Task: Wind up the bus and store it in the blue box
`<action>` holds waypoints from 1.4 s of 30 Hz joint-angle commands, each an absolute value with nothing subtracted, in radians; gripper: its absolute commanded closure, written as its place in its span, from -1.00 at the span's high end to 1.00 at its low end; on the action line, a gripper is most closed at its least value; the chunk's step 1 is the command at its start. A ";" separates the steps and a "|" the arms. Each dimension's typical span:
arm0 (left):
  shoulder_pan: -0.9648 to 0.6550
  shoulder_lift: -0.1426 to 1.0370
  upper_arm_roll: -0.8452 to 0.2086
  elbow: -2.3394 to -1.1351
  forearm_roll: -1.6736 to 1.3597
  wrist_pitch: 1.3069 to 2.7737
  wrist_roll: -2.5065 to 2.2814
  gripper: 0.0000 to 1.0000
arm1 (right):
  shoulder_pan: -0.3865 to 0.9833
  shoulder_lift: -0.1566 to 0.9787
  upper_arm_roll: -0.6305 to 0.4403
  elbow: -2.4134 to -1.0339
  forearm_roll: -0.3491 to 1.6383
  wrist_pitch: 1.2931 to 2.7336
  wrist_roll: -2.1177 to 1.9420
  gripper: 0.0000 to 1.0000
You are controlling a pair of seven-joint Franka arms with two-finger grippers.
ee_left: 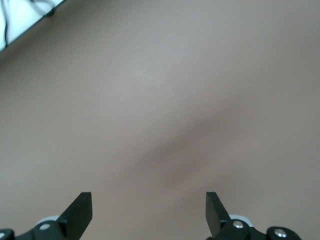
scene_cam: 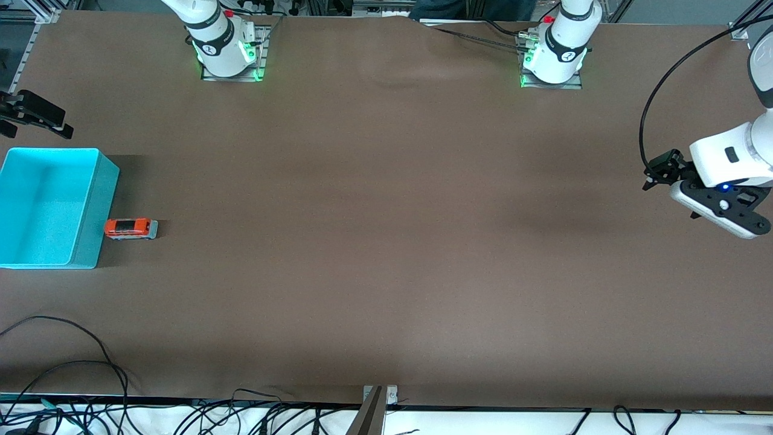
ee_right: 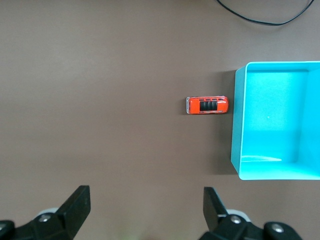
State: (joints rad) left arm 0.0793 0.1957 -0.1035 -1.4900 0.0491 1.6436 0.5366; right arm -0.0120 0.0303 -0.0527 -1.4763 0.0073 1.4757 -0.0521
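The small orange bus (scene_cam: 130,228) with a dark roof stands on its wheels on the brown table, close beside the blue box (scene_cam: 90,205), on the side of the box that faces the left arm's end. The box is open-topped with nothing in it. The right wrist view looks down on the bus (ee_right: 207,105) and the box (ee_right: 240,120). My right gripper (ee_right: 147,195) is open, high over bare table near the box, and shows as dark fingers (scene_cam: 36,115) in the front view. My left gripper (scene_cam: 651,175) is moving, open, over the left arm's end of the table, holding nothing (ee_left: 149,200).
Loose black cables (scene_cam: 90,368) lie along the table's edge nearest the front camera. A metal clamp (scene_cam: 374,411) sits at the middle of that edge. Both arm bases (scene_cam: 226,54) (scene_cam: 552,60) stand along the edge farthest from the camera.
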 commanded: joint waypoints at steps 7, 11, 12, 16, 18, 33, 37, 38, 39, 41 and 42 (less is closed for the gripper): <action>-0.015 -0.020 -0.011 -1.695 0.025 1.664 0.311 1.00 | -0.014 0.031 -0.052 -1.459 0.009 1.460 -0.048 1.00; -0.025 -0.054 -0.005 -1.707 0.023 1.655 0.310 1.00 | -0.014 0.031 -0.051 -1.459 0.009 1.460 -0.046 1.00; -0.026 -0.061 -0.005 -1.709 0.021 1.652 0.305 1.00 | -0.014 0.031 -0.051 -1.459 0.009 1.460 -0.045 1.00; -0.034 -0.089 -0.005 -1.710 0.020 1.626 0.240 1.00 | -0.014 0.031 -0.049 -1.459 0.009 1.459 -0.038 1.00; -0.043 -0.094 -0.006 -1.709 0.020 1.612 0.221 1.00 | -0.012 0.031 -0.049 -1.459 0.009 1.459 -0.038 1.00; -0.043 -0.087 -0.011 -1.692 0.009 1.572 0.218 1.00 | -0.015 0.032 -0.054 -1.459 0.009 1.454 -0.051 1.00; -0.044 -0.080 -0.008 -1.674 0.000 1.569 0.218 1.00 | -0.015 0.032 -0.055 -1.460 0.011 1.454 -0.052 1.00; -0.046 -0.077 -0.006 -1.669 0.000 1.568 0.218 1.00 | -0.015 0.032 -0.055 -1.459 0.011 1.454 -0.052 1.00; -0.046 -0.074 -0.006 -1.664 0.000 1.566 0.216 1.00 | -0.015 0.032 -0.055 -1.459 0.011 1.453 -0.052 1.00; -0.046 -0.071 -0.005 -1.658 -0.006 1.565 0.209 1.00 | -0.015 0.032 -0.057 -1.460 0.011 1.453 -0.052 1.00; -0.046 -0.071 -0.005 -1.658 -0.011 1.563 0.203 1.00 | -0.015 0.032 -0.055 -1.460 0.011 1.453 -0.052 1.00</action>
